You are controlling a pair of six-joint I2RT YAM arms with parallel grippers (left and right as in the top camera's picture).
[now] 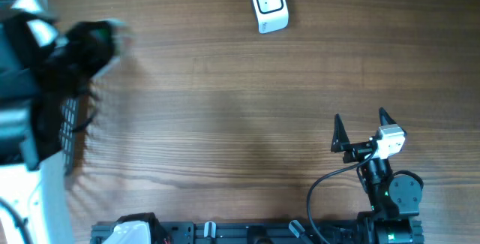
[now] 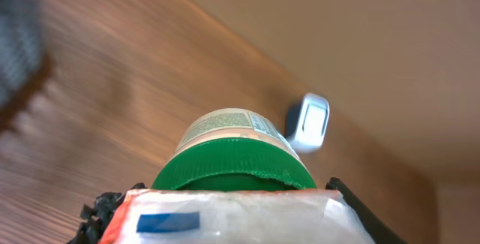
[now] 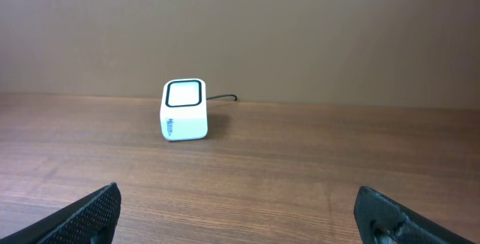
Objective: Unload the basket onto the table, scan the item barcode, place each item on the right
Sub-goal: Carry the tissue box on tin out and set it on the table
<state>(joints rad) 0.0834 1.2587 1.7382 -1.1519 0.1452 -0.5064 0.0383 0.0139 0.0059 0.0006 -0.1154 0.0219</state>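
Evidently clamped on the green-capped jar (image 2: 236, 135) with the left gripper (image 1: 96, 40), over the table's (image 1: 225, 124) left edge, blurred overhead. Well apart from the white scanner (image 1: 268, 5) at the far side. Spread wide at the right gripper (image 1: 361, 116), near the front right, facing the scanner.

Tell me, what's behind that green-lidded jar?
The white barcode scanner stands on the wooden table behind the green-lidded jar; the jar's body hides whatever lies directly beyond it.
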